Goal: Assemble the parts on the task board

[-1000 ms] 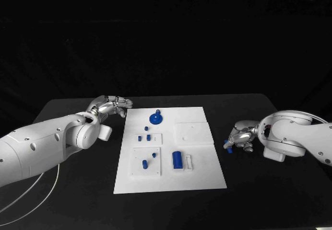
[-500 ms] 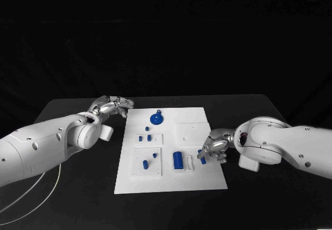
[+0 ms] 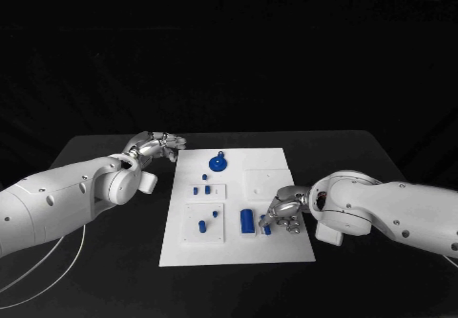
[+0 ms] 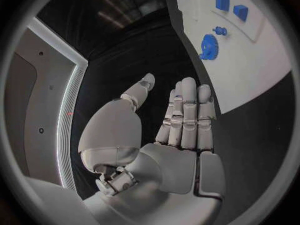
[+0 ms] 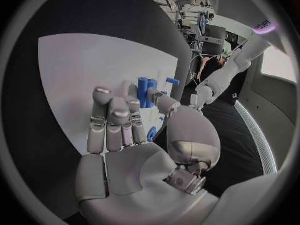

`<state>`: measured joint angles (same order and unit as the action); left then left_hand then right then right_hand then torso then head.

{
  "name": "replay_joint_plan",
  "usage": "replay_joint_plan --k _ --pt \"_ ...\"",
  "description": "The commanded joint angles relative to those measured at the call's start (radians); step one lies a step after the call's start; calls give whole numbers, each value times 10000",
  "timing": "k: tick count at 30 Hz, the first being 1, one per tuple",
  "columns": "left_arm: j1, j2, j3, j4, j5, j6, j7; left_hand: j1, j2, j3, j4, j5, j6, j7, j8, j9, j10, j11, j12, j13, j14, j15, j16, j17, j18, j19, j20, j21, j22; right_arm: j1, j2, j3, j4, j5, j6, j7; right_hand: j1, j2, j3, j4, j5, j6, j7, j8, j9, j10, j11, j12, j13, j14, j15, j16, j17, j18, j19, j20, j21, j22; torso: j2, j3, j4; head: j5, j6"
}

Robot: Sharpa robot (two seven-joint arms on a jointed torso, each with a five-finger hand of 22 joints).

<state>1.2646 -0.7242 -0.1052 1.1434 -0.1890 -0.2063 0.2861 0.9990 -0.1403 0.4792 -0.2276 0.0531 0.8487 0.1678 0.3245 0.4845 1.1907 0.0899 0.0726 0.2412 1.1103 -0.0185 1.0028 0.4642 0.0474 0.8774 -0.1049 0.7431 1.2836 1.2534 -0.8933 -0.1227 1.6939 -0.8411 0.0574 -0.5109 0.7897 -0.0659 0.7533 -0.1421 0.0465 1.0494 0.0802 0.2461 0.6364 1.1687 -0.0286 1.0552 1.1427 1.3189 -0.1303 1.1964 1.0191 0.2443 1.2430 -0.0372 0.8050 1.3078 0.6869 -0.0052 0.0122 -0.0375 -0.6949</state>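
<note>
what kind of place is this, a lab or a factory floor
Most likely a robotics lab test bench: a black table against a dark backdrop, a white task board with small blue parts, and cluttered equipment in the right wrist view.

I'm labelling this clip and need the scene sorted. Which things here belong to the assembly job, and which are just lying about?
Belong to the job:
- white task board
- blue cylinder standing in its holder
- blue gear-shaped part
- small blue pegs
- small blue part held in the right hand

Just lying about:
- black table
- left hand, open, beside the board
- white cable
</note>
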Motion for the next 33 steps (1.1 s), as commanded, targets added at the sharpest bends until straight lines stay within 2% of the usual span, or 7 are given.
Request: replay_joint_plan --k 1,21,33 --pt "15 7 6 35 -28 165 49 -117 24 13 59 -16 -63 -12 -3 12 11 62 -21 16 54 32 -8 17 174 -1 -83 -67 17 -42 80 -2 -40 -137 -93 15 -110 -17 -68 9 24 36 35 -49 -29 72 5 -37 0 3 -39 41 15 175 24 -17 21 97 -1 2 -11 18 -7" --pt "17 -43 6 46 -28 179 15 -191 12 -8 137 -22 -70 -15 1 16 9 61 -21 19 48 31 -14 32 178 -4 -84 -85 28 -48 31 -2 -60 -620 -170 -263 -235 -83 -171 36 24 32 32 -50 -27 68 2 -41 6 -5 -42 44 20 175 16 -36 28 100 -5 5 -8 89 -75" --pt "18 -49 4 57 -34 197 -33 -181 24 2 149 -17 -63 -23 8 20 9 58 -20 21 47 28 -16 37 183 -4 -88 -90 32 -49 12 -2 -91 -470 100 -485 -380 -69 -237 123 24 62 21 -36 -21 85 -8 -41 8 -1 -49 61 32 175 22 -43 39 101 -8 11 -13 115 -99"
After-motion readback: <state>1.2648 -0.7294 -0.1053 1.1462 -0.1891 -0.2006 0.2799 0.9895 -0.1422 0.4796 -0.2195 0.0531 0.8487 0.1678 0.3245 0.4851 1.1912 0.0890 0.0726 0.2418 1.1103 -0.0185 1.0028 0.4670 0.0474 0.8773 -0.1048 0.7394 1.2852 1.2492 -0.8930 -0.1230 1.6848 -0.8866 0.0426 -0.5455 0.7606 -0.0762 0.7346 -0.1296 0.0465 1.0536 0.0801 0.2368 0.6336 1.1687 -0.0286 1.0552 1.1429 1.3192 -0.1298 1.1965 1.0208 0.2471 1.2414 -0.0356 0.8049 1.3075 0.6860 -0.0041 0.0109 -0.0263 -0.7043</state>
